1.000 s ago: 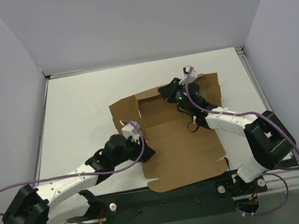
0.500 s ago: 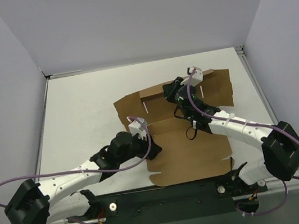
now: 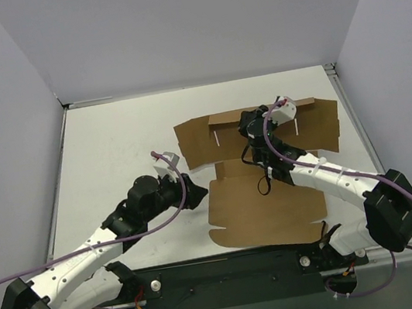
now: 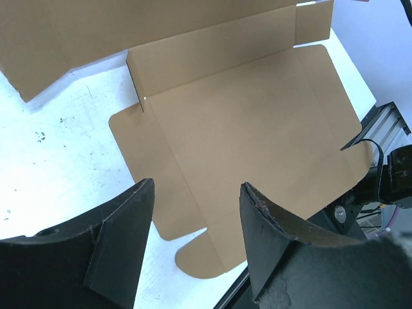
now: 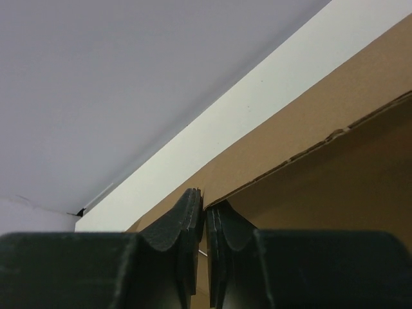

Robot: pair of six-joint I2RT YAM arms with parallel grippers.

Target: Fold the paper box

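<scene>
The paper box (image 3: 264, 196) is a brown cardboard sheet lying mostly flat on the white table, its back panels (image 3: 318, 122) partly raised. My right gripper (image 3: 251, 126) is shut on a raised back flap; in the right wrist view its jaws (image 5: 206, 209) pinch the thin cardboard edge (image 5: 322, 154). My left gripper (image 3: 195, 194) hovers open just left of the sheet's left edge, holding nothing. The left wrist view looks down between my left gripper's (image 4: 196, 215) spread fingers onto the sheet (image 4: 244, 129) and its rounded tabs.
A black mounting rail (image 3: 232, 266) runs along the near edge, just below the sheet's front edge. White walls close in the table at the left, back and right. Purple cables (image 3: 95, 246) trail from both arms.
The right gripper has dragged the sheet to the right and away from the bases. The left gripper has come off the sheet's left part and now sits beside its edge.
</scene>
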